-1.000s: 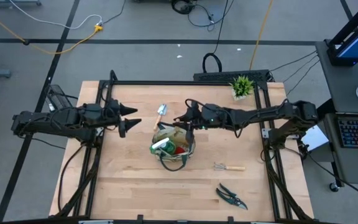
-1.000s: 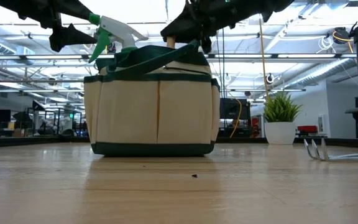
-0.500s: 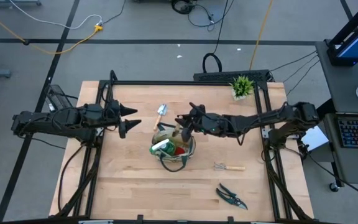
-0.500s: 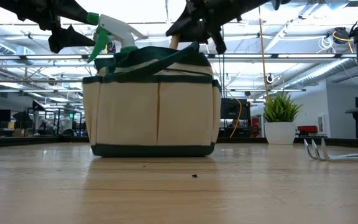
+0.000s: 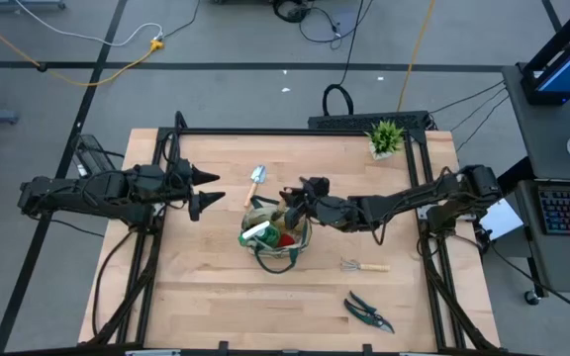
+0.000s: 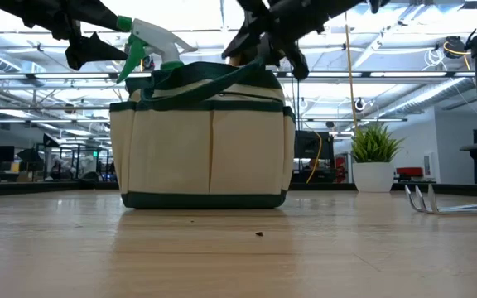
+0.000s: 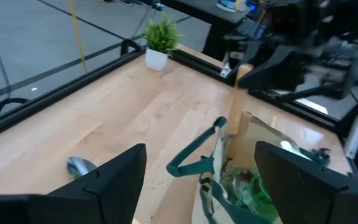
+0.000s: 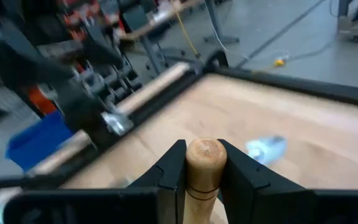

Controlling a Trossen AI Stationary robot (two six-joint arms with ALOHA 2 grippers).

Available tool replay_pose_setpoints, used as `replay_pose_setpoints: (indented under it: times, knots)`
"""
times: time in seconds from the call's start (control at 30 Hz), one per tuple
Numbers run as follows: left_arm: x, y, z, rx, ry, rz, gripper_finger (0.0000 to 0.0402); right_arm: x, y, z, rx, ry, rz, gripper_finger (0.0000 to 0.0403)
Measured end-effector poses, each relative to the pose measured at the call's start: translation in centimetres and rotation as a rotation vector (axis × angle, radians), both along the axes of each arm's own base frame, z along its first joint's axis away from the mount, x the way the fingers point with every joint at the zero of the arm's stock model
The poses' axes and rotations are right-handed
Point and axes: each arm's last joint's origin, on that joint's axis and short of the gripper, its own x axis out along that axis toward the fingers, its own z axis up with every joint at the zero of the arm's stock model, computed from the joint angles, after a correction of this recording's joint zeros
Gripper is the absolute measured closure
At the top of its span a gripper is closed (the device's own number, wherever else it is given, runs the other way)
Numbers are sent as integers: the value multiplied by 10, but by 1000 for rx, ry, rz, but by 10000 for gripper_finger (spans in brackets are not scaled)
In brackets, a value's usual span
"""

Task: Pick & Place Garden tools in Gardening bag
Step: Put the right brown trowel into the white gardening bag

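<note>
The khaki gardening bag (image 5: 275, 249) with green trim stands mid-table, also in the low view (image 6: 201, 149). A green-and-white spray bottle (image 6: 143, 41) and a red item (image 5: 286, 238) stick out of it. My right gripper (image 5: 294, 201) is over the bag's far side, shut on a wooden-handled tool (image 8: 205, 163). My left gripper (image 5: 209, 188) hovers open to the bag's left. A trowel (image 5: 256, 178) lies beyond the bag. A small rake (image 5: 364, 265) and dark shears (image 5: 368, 312) lie on the table at the near right. My right gripper pinches the wooden handle near its rounded free end (image 8: 205, 155) between its two fingers (image 8: 173, 169). The handle stands roughly upright over the bag's open top (image 6: 237, 60). Its lower end is hidden inside the bag.
A small potted plant (image 5: 385, 136) stands at the far right corner. A black frame (image 5: 295, 129) runs along the table's edges. Bare wood lies in front of the bag and at the near left.
My right gripper has moved a little toward the near edge and tipped over the bag's top, still shut on the wooden handle, which shows less above the bag's rim.
</note>
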Motion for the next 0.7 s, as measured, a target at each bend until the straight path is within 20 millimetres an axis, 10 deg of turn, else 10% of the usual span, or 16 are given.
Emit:
replay_pose_setpoints:
  times: [0.7]
  knots:
    - [0,-1,0,-2,0,-25,94,10,4,-14,-28,78,21,314]
